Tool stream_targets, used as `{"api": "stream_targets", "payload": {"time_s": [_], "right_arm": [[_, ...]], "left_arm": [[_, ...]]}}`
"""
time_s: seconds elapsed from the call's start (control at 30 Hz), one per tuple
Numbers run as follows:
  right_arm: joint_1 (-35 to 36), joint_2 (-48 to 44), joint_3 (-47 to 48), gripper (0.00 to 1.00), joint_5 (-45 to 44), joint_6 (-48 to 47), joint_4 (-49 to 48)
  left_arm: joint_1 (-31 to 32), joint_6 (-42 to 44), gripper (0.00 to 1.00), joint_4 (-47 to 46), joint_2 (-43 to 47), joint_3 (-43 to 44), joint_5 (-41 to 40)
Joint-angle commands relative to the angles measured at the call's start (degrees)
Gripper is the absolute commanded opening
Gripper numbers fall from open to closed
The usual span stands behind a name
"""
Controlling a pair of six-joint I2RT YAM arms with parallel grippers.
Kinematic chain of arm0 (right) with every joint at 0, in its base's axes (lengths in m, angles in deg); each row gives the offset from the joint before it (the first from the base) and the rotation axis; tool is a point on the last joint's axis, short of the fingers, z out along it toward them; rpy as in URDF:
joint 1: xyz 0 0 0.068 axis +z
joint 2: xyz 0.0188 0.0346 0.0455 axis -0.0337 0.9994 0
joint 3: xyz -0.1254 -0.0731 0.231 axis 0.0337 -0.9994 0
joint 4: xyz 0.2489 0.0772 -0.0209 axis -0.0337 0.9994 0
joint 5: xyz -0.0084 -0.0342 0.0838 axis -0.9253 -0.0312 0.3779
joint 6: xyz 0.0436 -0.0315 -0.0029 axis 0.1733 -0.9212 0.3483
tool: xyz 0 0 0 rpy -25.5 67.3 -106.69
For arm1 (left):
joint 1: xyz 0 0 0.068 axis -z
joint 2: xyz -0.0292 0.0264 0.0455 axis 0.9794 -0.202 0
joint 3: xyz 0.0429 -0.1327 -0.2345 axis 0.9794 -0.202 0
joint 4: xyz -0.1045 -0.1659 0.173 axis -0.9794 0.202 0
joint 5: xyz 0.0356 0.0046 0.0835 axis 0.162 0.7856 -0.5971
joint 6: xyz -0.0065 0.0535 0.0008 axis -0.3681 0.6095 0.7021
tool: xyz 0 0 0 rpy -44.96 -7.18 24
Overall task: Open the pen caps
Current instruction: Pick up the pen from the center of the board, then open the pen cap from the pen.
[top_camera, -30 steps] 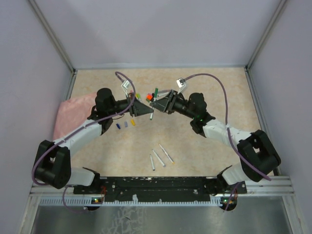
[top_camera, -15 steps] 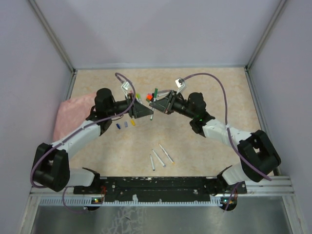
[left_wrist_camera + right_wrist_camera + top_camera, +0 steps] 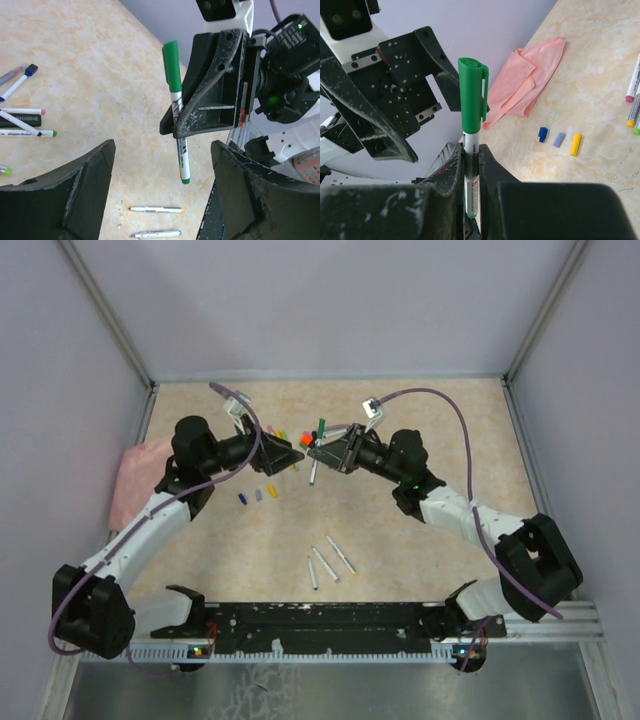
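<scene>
My right gripper (image 3: pixel 471 150) clamped the green pen (image 3: pixel 471 172), green cap (image 3: pixel 471 95) up at twelve o'clock; my left gripper (image 3: pixel 162 150) (agape, empty) needed to pinch it.

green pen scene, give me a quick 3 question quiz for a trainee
1. True or false: the green cap is already off the green pen.
2. Fill in: the left hand stands ___, apart from the green pen.
3. Pick one. The right hand is: A open, B shut on the green pen, C shut on nothing.

Key: 1 false, the cap is on the pen's upper end. 2 open. 3 B.
</scene>
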State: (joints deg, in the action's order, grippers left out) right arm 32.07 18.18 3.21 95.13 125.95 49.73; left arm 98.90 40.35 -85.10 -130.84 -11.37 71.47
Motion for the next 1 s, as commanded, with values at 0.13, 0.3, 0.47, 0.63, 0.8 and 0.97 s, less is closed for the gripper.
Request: {"api": "stream_targets", "payload": {"time_s": [0.13,0.3,0.47,0.63,0.8,0.97], "right_arm": [[0.1,-2.3,-0.6,0.00,1.3,-1.6,-2.2],[0.1,-1.9,-0.5,0.00,2.4,-1.6,-2.5],[0.1,-1.0,0.1,0.00,3.6,-1.6,-3.1],[0.3,0.6,1.4,0.00,5.1,-1.5,-3.7],[0.5,1.8,2.5,0.00,6.0,-1.5,-3.8],[0.7,2.9,3.4,0.00,6.9,-1.4,-4.1]], "left_arm": [[-2.7,-9.5,0.93,-7.6,-1.8,4.1,1.7],[-2.7,-12.3,0.89,-7.4,-5.2,7.9,3.6],[-1.7,-11.1,0.84,-2.9,-6.6,10.3,1.1],[0.9,-7.3,0.74,3.1,-8.1,13.6,-2.7],[2.3,-5.3,0.64,6.7,-9.7,16.1,-5.1],[3.2,-4.5,0.59,8.5,-11.4,17.6,-5.2]]}}
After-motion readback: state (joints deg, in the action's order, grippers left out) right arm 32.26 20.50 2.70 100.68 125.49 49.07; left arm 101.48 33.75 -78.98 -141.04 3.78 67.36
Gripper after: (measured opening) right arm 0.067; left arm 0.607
